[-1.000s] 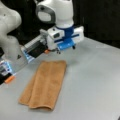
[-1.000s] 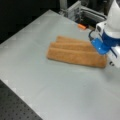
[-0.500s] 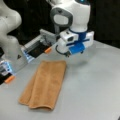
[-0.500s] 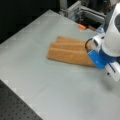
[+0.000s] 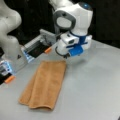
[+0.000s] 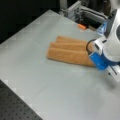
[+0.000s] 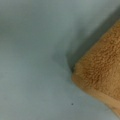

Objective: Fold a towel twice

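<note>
The arm is built of smooth, rounded white shells with a glossy finish, and in a front view one joint shows a round pale face ringed by a dark grey band, while a small blue cap sits on the top of the shell beside it. Below these the wrist carries a boxy white block with a bright blue housing fixed under it, seen again in a front view as a blue wedge below a white casing edged with a black ring.
</note>
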Available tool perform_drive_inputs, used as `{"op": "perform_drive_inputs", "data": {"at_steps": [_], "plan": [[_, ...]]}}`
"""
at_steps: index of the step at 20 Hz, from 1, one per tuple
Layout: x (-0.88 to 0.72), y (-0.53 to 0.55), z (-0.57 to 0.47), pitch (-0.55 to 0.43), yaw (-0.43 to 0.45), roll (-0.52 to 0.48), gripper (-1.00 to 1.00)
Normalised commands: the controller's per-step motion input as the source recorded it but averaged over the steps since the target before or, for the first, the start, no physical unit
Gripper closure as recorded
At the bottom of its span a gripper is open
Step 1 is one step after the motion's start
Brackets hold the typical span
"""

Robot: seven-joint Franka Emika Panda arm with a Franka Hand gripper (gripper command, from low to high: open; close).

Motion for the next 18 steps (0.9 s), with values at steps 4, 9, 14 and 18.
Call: {"op": "perform_drive_inputs", "data": {"at_steps": [4, 9, 14, 18], "plan": [[-0.11, -0.09, -0.10, -0.001, 0.238, 0.000, -1.00], [-0.16, -0.33, -0.20, -0.075, 0.263, 0.049, -1.00], [-0.18, -0.35, -0.17, -0.132, 0.219, 0.054, -1.00], [-0.26, -0.21, -0.11, -0.151, 0.140, 0.023, -1.00]]}}
